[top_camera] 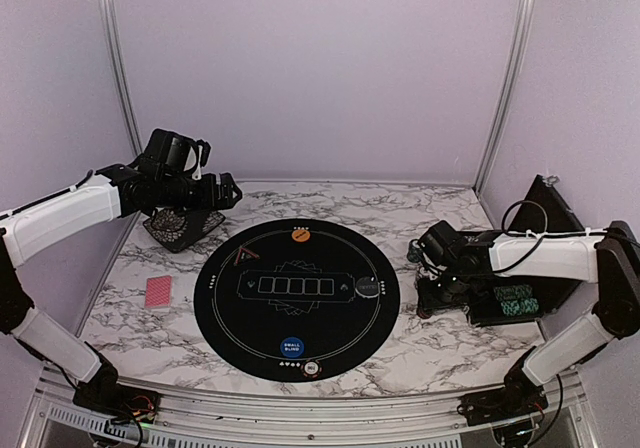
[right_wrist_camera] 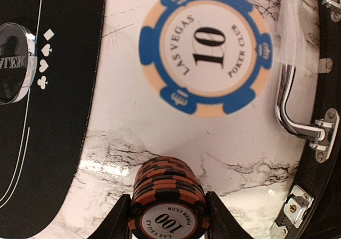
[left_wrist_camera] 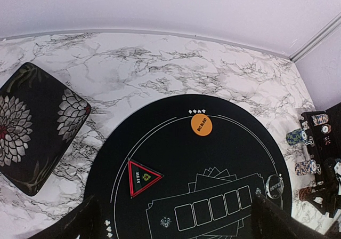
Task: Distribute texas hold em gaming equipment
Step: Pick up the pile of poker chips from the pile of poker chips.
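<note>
My right gripper (right_wrist_camera: 168, 220) is shut on a stack of orange-and-black "100" poker chips (right_wrist_camera: 168, 196), low over the marble between the mat and the chip case; in the top view it (top_camera: 433, 286) is at the right. A stack of blue-and-cream "10" chips stands on the marble beyond it. My left gripper (top_camera: 228, 190) is open and empty, raised over the back left (left_wrist_camera: 178, 229). On the mat lie an orange button (left_wrist_camera: 201, 125), a black triangular marker (left_wrist_camera: 143, 177), a dark dealer button (top_camera: 370, 289) and a blue button (top_camera: 292, 347). Red-backed cards (top_camera: 159, 292) lie on the left.
The big round black mat (top_camera: 230, 318) fills the table's middle. The open black chip case (top_camera: 545, 313) with teal chips (top_camera: 515, 301) stands at the right, its metal handle (right_wrist_camera: 285, 100) close to my right gripper. A black floral pouch (left_wrist_camera: 32, 127) sits back left. A small chip (top_camera: 313, 370) lies at the mat's near edge.
</note>
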Action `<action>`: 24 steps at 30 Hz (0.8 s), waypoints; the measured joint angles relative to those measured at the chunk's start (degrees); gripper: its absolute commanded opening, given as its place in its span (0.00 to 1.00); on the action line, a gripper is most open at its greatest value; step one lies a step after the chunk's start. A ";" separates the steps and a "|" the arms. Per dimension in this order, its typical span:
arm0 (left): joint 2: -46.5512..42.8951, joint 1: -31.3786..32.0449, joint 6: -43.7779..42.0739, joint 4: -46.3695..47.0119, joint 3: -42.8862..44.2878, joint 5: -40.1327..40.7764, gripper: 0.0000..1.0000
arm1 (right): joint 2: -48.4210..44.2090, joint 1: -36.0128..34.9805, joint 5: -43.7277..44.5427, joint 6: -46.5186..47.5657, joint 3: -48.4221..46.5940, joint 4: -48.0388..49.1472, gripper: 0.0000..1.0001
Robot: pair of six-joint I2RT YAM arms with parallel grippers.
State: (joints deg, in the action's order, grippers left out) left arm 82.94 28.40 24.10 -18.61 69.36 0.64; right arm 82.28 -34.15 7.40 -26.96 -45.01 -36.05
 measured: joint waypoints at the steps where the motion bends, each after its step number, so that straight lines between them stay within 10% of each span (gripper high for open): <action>1: 0.00 0.00 0.00 0.00 0.00 0.02 0.99 | 0.02 -0.13 -0.02 0.00 -0.11 -0.09 0.36; 24: 0.00 -0.02 0.00 0.00 0.00 0.00 0.99 | 0.09 -0.87 0.68 -0.39 -1.44 -2.45 0.36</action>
State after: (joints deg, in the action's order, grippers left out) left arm 82.94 28.38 24.10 -18.61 69.36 0.64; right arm 82.37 -35.03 8.08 -27.35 -46.46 -38.50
